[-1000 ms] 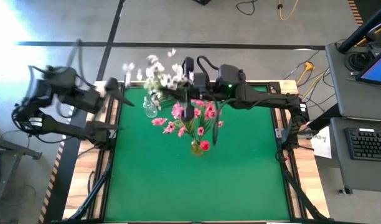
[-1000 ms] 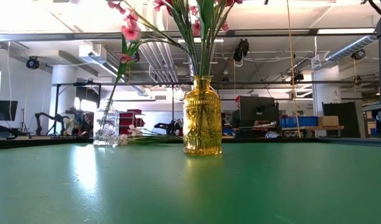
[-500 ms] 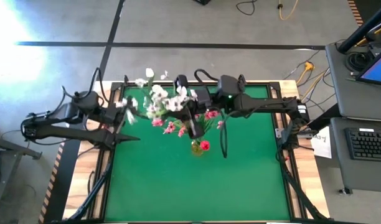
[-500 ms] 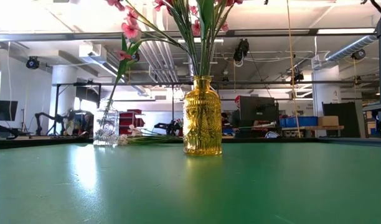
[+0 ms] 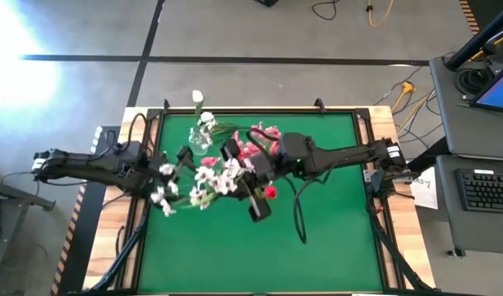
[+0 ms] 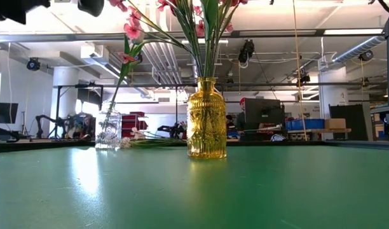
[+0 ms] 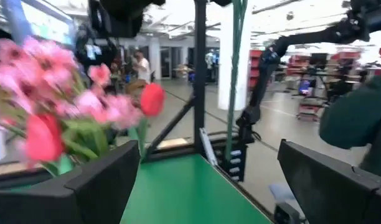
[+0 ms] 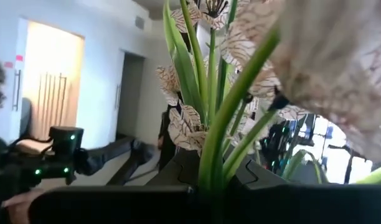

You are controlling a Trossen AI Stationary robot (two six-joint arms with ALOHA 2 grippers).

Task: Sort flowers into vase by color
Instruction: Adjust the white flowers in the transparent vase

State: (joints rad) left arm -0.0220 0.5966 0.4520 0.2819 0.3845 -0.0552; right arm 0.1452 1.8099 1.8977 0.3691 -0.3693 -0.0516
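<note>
High view: the right gripper (image 5: 253, 191) sits at the centre of the frame, reaching in from the right over the green table (image 5: 334, 247). It appears to carry a bunch of white blossom sprays (image 5: 204, 182) that fan out to the left, held clear of the mat, probably so they can be carried to a vase. Behind it, pink and red flowers (image 5: 256, 148) mark the yellow vase, mostly hidden by the arm. A clear glass vase (image 5: 200, 141) stands at upper centre-left with 1 white tulip (image 5: 198, 97) above it. The left gripper (image 5: 179, 160) comes in from the left edge, just beside the white sprays, perhaps ready to steady them.

Low view: the yellow vase (image 6: 206, 119) stands at centre, upright, with green stems and pink blossoms rising out of the top edge. The glass vase (image 6: 108, 130) is left of it, farther back.

Left wrist view: its fingers (image 7: 100, 180) stand well apart, empty, with pink and red blooms at left.

Right wrist view: green stems (image 8: 216, 134) rise between its fingers, which are closed on them.
</note>
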